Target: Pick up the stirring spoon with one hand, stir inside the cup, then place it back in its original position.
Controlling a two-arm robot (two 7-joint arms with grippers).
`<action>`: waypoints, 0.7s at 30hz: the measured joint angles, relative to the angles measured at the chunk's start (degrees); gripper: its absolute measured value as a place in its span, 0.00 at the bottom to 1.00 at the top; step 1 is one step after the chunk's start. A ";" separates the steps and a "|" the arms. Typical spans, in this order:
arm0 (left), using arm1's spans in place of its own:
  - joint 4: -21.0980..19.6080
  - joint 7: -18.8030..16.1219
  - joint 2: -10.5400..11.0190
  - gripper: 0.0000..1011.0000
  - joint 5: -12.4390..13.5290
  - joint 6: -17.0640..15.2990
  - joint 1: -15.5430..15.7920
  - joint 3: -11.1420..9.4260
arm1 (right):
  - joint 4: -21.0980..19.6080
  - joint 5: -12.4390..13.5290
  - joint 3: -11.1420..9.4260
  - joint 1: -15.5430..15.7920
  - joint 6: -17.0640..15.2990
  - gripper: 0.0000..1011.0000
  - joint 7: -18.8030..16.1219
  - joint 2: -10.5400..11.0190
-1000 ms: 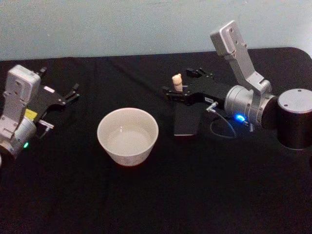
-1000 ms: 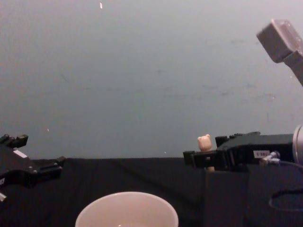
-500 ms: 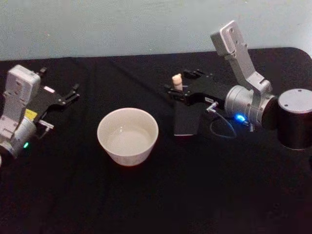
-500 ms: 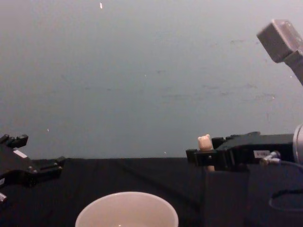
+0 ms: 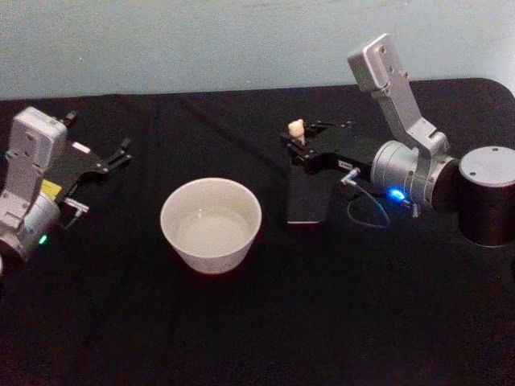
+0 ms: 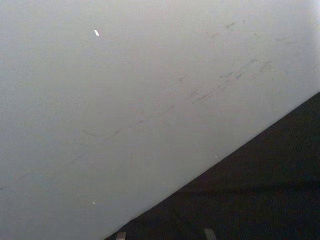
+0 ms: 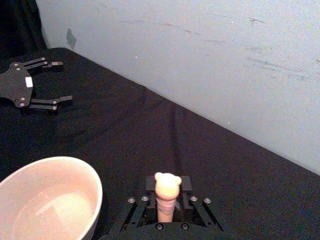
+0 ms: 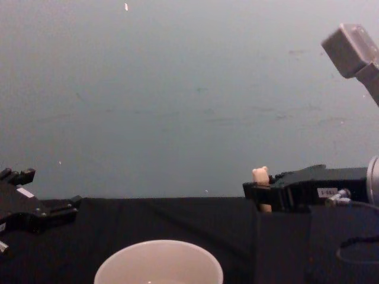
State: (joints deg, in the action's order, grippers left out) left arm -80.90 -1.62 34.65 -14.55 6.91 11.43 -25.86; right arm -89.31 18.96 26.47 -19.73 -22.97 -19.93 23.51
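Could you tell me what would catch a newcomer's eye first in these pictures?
The bear-headed spoon, upright over the dark holder right of centre, with the right gripper around its handle. Next, the wide white cup at the middle of the table. The left gripper is parked open at far left.

The worktop (image 5: pixel 241 330) is black all over and runs back to a pale blue-grey wall (image 5: pixel 161 40). A dark, square-sided holder (image 5: pixel 307 203) stands on the worktop right of centre. The wall carries thin scuffs (image 6: pixel 225 85) and a small white fleck (image 6: pixel 96 33). In the right wrist view a darker grey patch (image 7: pixel 71 38) marks it just above the worktop's far edge.
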 joint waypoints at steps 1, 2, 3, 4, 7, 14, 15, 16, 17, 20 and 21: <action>0.00 0.00 0.00 0.99 0.01 0.00 0.00 0.00 | 0.00 0.00 0.00 0.00 0.00 0.30 -0.01 0.00; 0.00 0.00 0.00 0.99 0.00 0.00 0.00 0.00 | 0.00 0.01 0.00 0.00 0.00 0.25 0.00 0.00; 0.00 0.00 0.00 0.99 0.01 0.00 0.00 0.00 | 0.00 0.01 0.00 0.00 0.00 0.23 -0.01 0.00; 0.00 0.00 0.00 0.99 0.00 0.00 0.00 0.00 | 0.00 0.01 0.00 0.00 0.00 0.22 0.00 0.00; 0.00 0.00 0.00 0.99 0.00 0.00 0.00 0.00 | 0.00 0.02 0.00 0.00 0.00 0.21 -0.01 0.00; 0.00 0.00 0.00 0.99 0.00 0.00 0.00 0.00 | -0.31 0.01 -0.39 0.28 0.14 0.21 -0.36 -0.22; 0.00 0.00 0.00 0.99 0.00 0.00 0.00 0.00 | -0.49 0.03 -0.53 0.33 0.18 0.21 -0.42 -0.28; 0.00 0.00 0.00 0.99 0.00 0.00 0.00 0.00 | -0.69 0.08 -0.67 0.36 0.22 0.21 -0.44 -0.33; 0.00 0.00 0.00 0.99 0.00 0.00 0.00 0.00 | -0.84 0.11 -0.80 0.38 0.24 0.21 -0.46 -0.36; 0.00 0.00 0.00 0.99 0.01 0.00 0.00 0.00 | -1.53 0.31 -1.35 0.51 0.32 0.21 -0.44 -0.46; 0.00 0.00 0.00 0.99 0.00 0.00 0.00 0.00 | -1.70 0.38 -1.46 0.54 0.32 0.21 -0.43 -0.47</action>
State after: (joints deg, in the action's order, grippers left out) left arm -80.90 -1.62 34.65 -14.55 6.91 11.43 -25.86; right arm -91.02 19.34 25.00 -19.19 -22.65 -20.36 23.04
